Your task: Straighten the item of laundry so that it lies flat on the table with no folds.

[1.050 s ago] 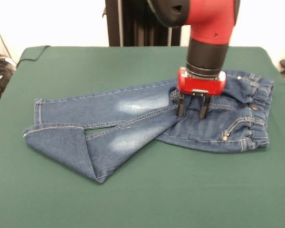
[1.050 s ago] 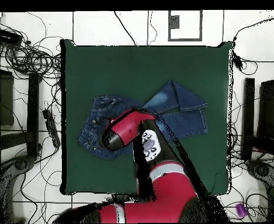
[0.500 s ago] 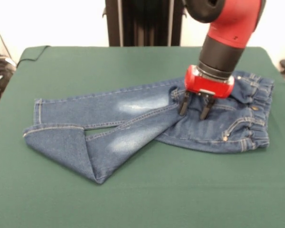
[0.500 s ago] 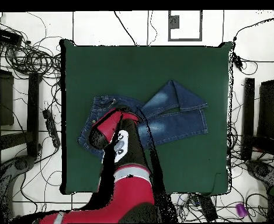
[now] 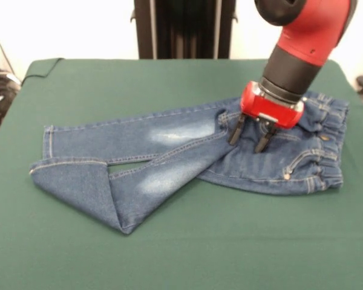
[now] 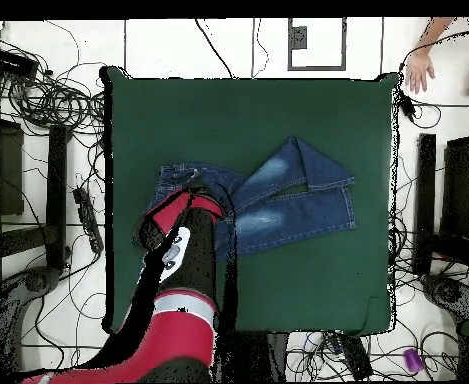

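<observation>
Front view, lower left of frame: the jeans' [image 5: 187, 151] nearer leg was doubled back at the cuff into a pointed flap, with its hem showing along the flap's upper edge. That fold looked like the main thing keeping the garment from lying flat. The 2 legs ran leftward from centre; the waistband sat at right of centre on the green table [image 5: 230, 241].

Farther back, the gripper [image 5: 249, 136] hung tilted over the crotch seam, its 2 fingers apart and empty, tips just above or touching the denim; contact could not be judged.

Overhead, the arm [image 6: 183, 265] covered the seat area. A person's hand [image 6: 418, 70] showed at upper right.
</observation>
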You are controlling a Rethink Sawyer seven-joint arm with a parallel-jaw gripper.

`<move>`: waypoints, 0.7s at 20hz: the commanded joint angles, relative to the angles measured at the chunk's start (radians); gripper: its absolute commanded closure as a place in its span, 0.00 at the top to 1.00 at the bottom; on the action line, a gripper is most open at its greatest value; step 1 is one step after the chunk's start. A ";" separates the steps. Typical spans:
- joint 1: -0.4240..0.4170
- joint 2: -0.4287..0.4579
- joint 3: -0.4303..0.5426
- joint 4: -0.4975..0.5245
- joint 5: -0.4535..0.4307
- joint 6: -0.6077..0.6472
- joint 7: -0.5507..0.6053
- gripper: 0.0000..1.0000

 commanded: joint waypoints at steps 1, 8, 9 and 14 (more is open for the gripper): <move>0.048 0.299 0.000 -0.133 0.210 -0.103 0.427 1.00; 0.079 0.380 -0.036 -0.176 0.369 -0.365 0.421 1.00; 0.080 0.386 -0.033 -0.178 0.392 -0.393 0.416 1.00; 0.086 0.395 -0.014 -0.173 0.500 -0.438 0.399 1.00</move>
